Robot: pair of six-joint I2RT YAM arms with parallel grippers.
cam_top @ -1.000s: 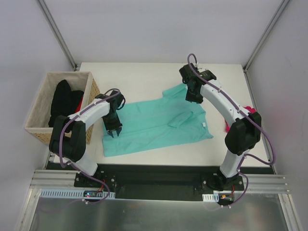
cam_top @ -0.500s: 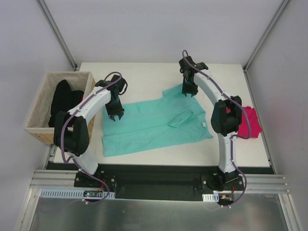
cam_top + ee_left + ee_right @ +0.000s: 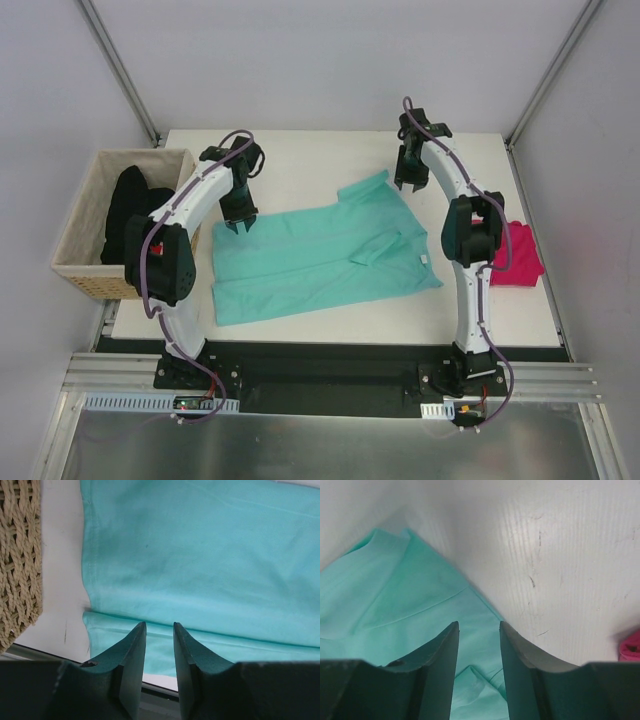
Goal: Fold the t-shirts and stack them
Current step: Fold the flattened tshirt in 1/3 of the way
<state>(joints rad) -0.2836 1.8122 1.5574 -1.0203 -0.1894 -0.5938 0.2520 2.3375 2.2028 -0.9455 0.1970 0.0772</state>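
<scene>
- Two t-shirts seen from above: the teal t-shirt lies spread flat on the table, and the magenta t-shirt sits at its right edge. Folding looks barely begun.
- Left wrist: my left gripper hangs narrowly parted and empty over the teal hem corner, with the wicker basket close beside. Next, pinch that corner.
- Right wrist: my right gripper, fingers slightly apart and empty, hovers above the sleeve tip. Nothing blocks it.

Teal tee spread centre, pink tee rt, basket lft

left fingers, right fingers both shifted toward far table edge
</scene>
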